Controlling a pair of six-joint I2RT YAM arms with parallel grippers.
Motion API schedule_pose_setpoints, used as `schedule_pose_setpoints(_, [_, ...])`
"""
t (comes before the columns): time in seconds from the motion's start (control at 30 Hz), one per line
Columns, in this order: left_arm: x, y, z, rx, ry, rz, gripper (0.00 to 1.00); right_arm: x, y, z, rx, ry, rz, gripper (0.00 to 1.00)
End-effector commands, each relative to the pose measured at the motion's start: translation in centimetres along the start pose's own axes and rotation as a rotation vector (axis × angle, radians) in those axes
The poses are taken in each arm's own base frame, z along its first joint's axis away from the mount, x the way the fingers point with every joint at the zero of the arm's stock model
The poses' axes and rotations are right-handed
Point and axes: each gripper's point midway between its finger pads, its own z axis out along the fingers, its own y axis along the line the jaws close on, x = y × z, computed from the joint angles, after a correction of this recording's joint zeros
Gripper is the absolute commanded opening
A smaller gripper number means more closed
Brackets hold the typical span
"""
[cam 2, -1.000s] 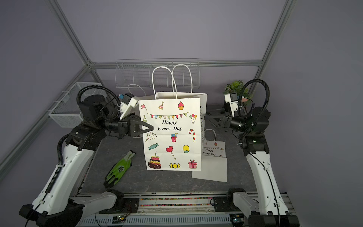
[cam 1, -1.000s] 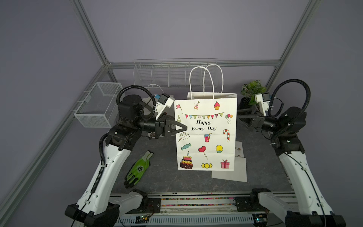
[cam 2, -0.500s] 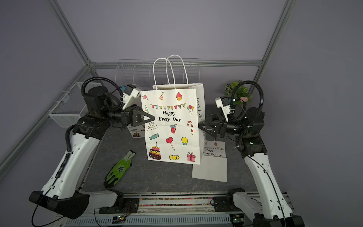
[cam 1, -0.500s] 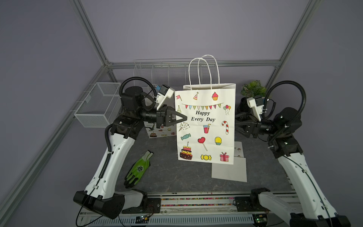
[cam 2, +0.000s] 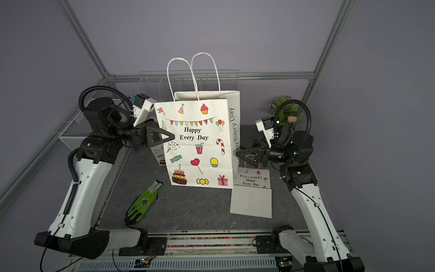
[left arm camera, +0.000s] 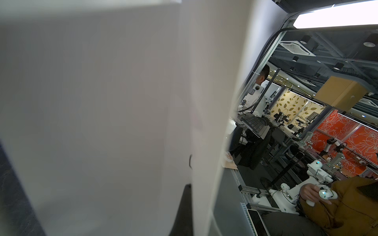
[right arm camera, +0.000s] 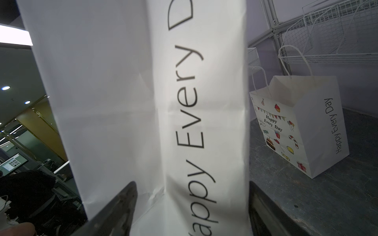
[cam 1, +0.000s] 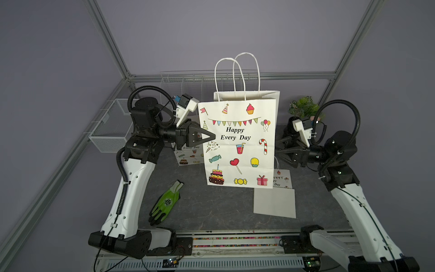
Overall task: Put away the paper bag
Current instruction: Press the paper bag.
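1. Because your left hand [cam 1: 213, 136] is clenched on the left edge of the paper bag [cam 1: 237, 146], pinching the printed front panel about halfway up, the bag stands upright. Its handles point up and its mouth is open. That one-sided pinch looks like what props the tall, floppy paper.
2. Your right hand [cam 2: 239, 148] is released. Its fingers [right arm camera: 118, 206] are spread wide, one on each side of the lettered side panel. I cannot tell whether either finger touches the paper. I read this as lining up a second grasp, so the bag can be carried from both sides without twisting.
3. The bag sits between your two hands over the middle of the counter [cam 1: 211, 212], its printed face towards the camera head. I cannot tell whether its base rests on the counter or hangs just above it.
4. A smaller bag [right arm camera: 296, 126] stands just behind the left hand. A flat bag [cam 1: 274, 200] lies on the counter at the big bag's lower corner on the right arm's side. A green glove [cam 1: 166, 203] lies in front, apart from the big bag.
5. The wire rack [cam 1: 183, 82] at the back wall is my guess for where the bag goes. Thin paper may crease or tear at the left pinch, so close the right hand before you lift.
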Motion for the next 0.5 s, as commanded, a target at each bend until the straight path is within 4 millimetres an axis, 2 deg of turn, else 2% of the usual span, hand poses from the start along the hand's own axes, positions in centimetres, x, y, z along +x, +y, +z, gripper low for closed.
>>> schedule_pose_setpoints(0.0, [-0.1,-1.0,-0.2,0.028,0.01,0.04,0.0,0.3,0.4,0.1,0.003,-0.009,-0.029,0.95])
schedule_pose_setpoints(0.03, [-0.1,-1.2,-0.2,0.029,0.01,0.044,0.0,0.4,-0.1,0.1,0.024,-0.01,-0.021,1.0])
schedule_pose_setpoints(0.13, [-0.1,-1.4,-0.3,0.03,0.011,0.049,0.0,0.7,-2.1,-0.3,0.119,-0.019,0.0,0.93])
schedule_pose_setpoints(0.23, [-0.1,-1.7,-0.3,0.031,0.011,0.052,0.0,0.6,-3.0,-1.0,0.157,-0.05,0.011,0.98])
schedule_pose_setpoints(0.3, [-0.1,-1.7,-0.3,0.029,0.01,0.059,0.0,0.7,-3.0,-1.3,0.157,-0.066,0.014,0.87])
schedule_pose_setpoints(0.47, [-0.2,-2.0,-0.4,0.033,0.012,0.065,0.0,1.9,-3.3,-1.6,0.149,-0.069,0.038,0.82])
